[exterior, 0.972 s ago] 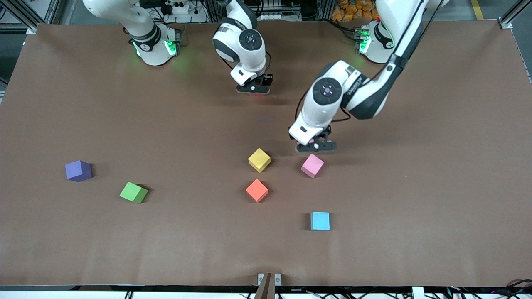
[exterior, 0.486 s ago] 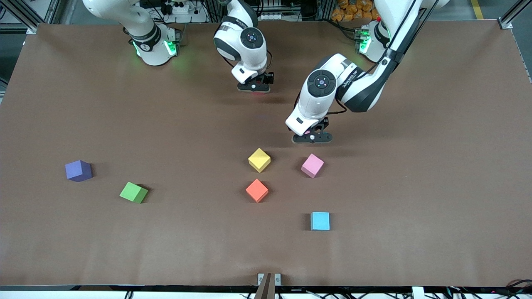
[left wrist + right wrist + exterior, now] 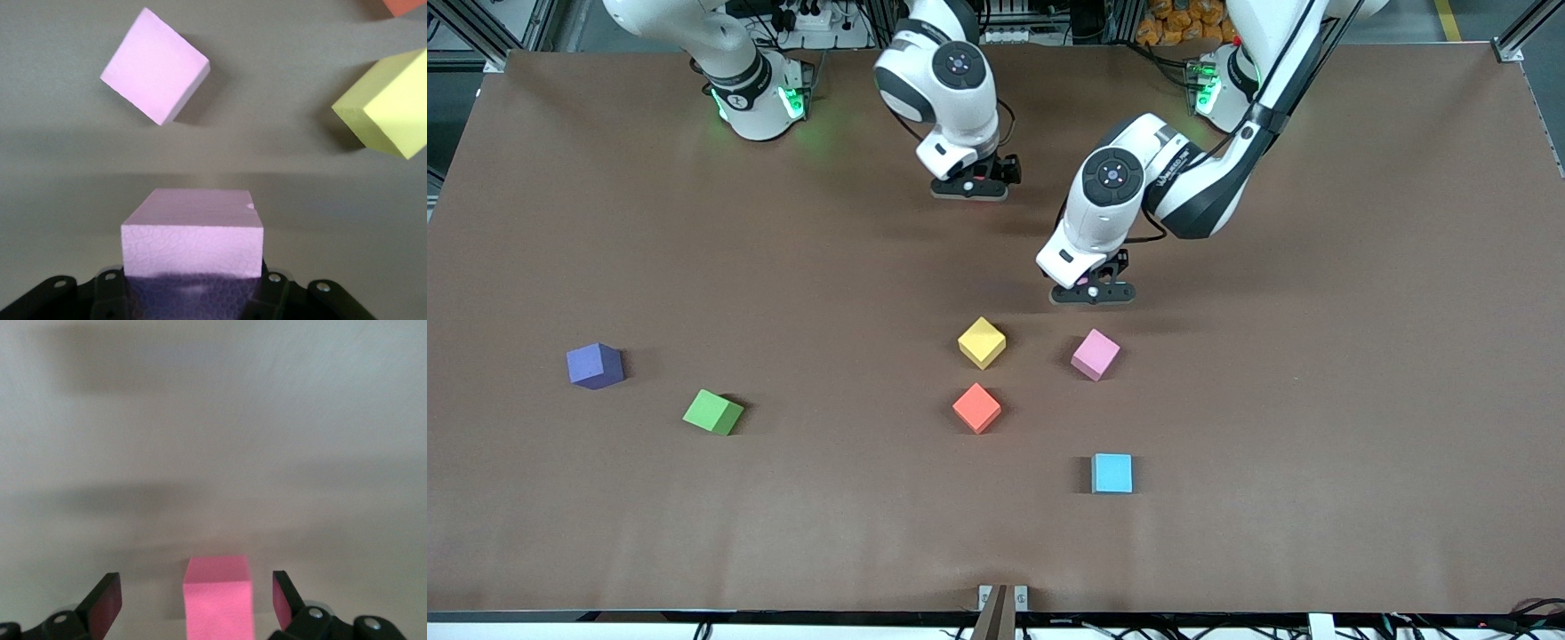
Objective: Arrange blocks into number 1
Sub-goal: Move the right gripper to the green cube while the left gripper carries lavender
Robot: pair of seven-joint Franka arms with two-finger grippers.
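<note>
Dial centred on the yellow block [image 3: 982, 342], 12 o'clock toward my bases. The held pink block [image 3: 192, 230] is pinched in my left hand [image 3: 1092, 294], over bare counter [image 3: 1316, 400] at about 2 o'clock. The resting pink block [image 3: 1095, 354] lies at 3 o'clock, the red block [image 3: 976, 408] at 6, and the green block [image 3: 712, 412] well apart between 8 and 9.

My right hand [image 3: 969, 188] sits at 12 o'clock. Its fingers [image 3: 107, 600] are open well above a deep-pink block [image 3: 219, 600], not touching it.

Step in hand, as I judge it: carrying a pink block to the stroke of the 1. Yellow and red already suggest a column. The next move calls for lowering the block in line with them, faces squared, before releasing.
</note>
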